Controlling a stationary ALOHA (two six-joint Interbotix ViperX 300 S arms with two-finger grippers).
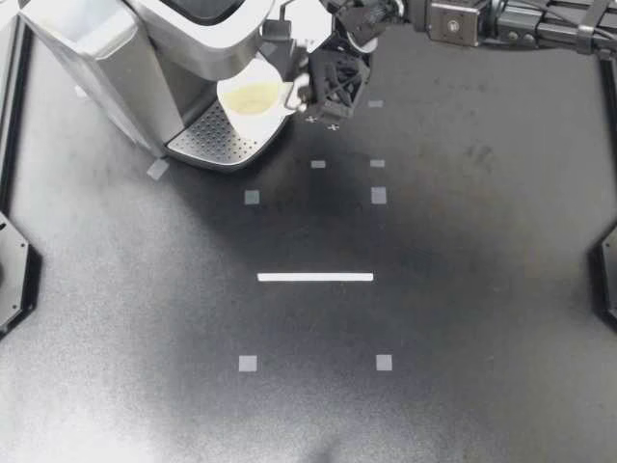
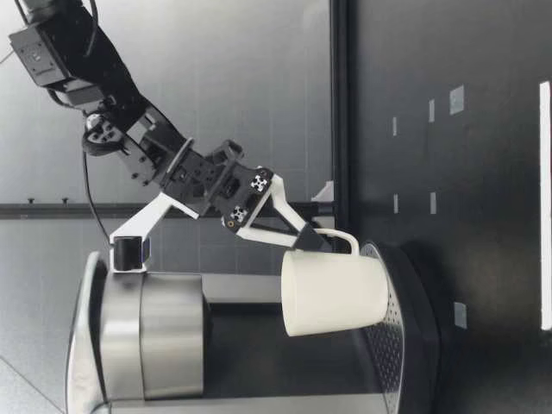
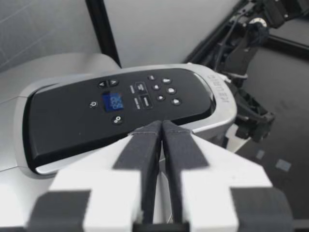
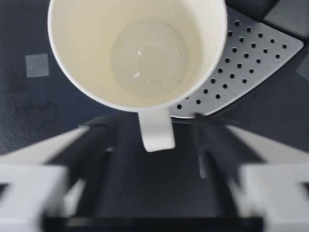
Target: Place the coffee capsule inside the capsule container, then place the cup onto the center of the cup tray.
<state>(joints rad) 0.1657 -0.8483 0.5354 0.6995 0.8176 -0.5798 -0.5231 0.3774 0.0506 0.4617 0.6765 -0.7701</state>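
White cup [image 1: 253,96] is sitting over the right-hand part of the perforated cup tray [image 1: 214,140] in the top view. It is off the tray's centre and close against the coffee machine [image 1: 154,48]. My right gripper [image 1: 301,92] is extending in from the right side and is standing just beside the cup.

In the low view, the cup is standing upright with its base at the tray surface. I cannot tell whether it is fully resting there. My right gripper is angling down to the handle [image 2: 341,233].

In the left wrist view, my left gripper [image 3: 161,126] is hovering above the machine's control panel [image 3: 120,104]. Its fingers are pressing together with nothing between them.

In the right wrist view, my right gripper is standing open with its fingers wide apart. The handle is lying between them, touching neither.
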